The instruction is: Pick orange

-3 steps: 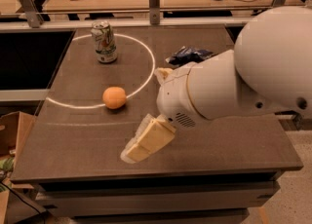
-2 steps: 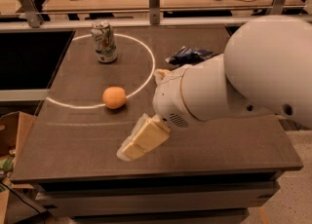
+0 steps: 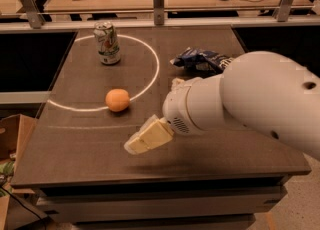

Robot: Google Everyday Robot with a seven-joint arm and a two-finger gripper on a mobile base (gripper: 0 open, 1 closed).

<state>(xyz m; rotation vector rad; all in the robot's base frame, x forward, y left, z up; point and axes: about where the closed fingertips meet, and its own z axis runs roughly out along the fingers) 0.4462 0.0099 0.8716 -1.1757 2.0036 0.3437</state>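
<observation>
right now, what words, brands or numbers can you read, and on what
Nothing can be read.
drink can: label print, illegible.
blue snack bag: print illegible.
orange: no text.
gripper, hovering over the table to the right of the orange and nearer the camera: no text.

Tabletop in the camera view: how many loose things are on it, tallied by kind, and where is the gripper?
drink can: 1
orange: 1
snack bag: 1
Total: 3
The gripper hangs above the table, to the right of the orange in the picture and nearer the camera, not touching it.
</observation>
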